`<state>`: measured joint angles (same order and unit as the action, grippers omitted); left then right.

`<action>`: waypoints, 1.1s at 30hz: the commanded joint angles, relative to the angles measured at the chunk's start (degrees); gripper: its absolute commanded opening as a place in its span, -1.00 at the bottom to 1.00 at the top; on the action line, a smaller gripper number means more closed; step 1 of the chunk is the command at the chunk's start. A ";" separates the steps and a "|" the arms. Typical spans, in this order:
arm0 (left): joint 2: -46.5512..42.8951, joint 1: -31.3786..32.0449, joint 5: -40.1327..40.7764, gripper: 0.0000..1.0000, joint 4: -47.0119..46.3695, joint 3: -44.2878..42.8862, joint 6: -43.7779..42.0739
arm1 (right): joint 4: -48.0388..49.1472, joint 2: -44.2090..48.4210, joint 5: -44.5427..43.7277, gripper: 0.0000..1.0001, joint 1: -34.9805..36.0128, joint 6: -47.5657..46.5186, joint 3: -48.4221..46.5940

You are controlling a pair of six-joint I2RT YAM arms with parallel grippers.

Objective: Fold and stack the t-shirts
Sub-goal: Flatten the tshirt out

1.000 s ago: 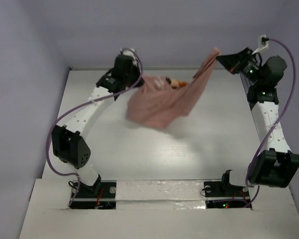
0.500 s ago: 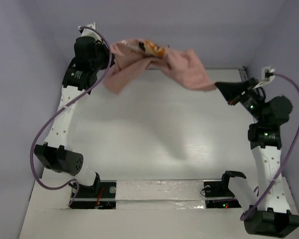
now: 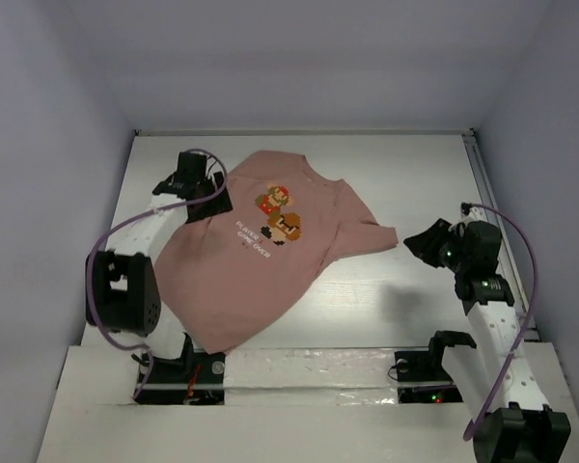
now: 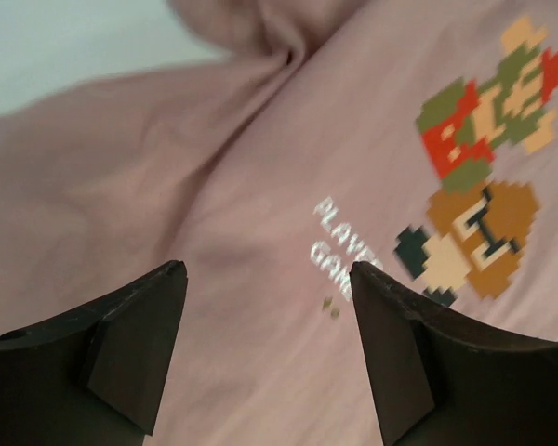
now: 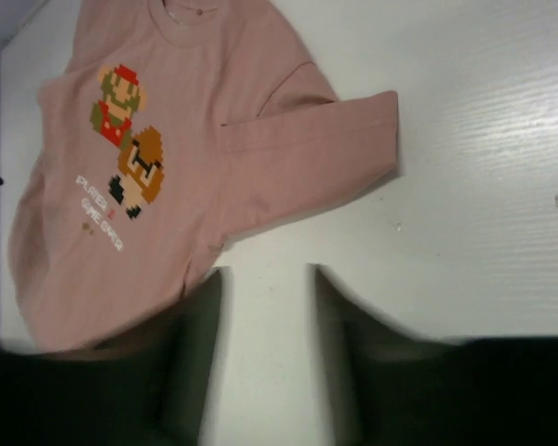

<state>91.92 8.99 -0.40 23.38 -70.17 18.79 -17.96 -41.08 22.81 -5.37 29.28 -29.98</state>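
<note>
**Pink t-shirt spread flat, both claws partly open**

On the white tabletop (image 3: 415, 174), one salmon-pink t-shirt (image 3: 261, 275), spread flat with the front up and turned a little askew. Neck toward the far side, hem toward the near left. On its chest, a pixel-style printed graphic (image 3: 278, 214), with small white letters (image 3: 251, 236) under it. At the t-shirt's edge on the left arm's side, the left claw (image 3: 215, 201), low over the cloth, fingers (image 4: 135, 344) wide apart and holding nothing. Only pink cloth between them in the wrist view. Above the cloth, not touching it. Just beyond the t-shirt's sleeve (image 3: 367, 233) on the right arm's side, the right claw (image 3: 415, 241), less open, over bare tabletop and apart from the cloth. Soft wrinkles in the t-shirt near the left claw.
</note>
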 commanded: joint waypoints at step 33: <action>41.53 0.76 -2.87 0.15 1.15 -48.27 6.45 | 16.17 -46.99 -5.86 0.10 6.86 7.45 -13.12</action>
<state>143.59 9.41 -3.60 20.99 -125.40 25.93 -6.74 -90.50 13.58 0.34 34.17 -45.65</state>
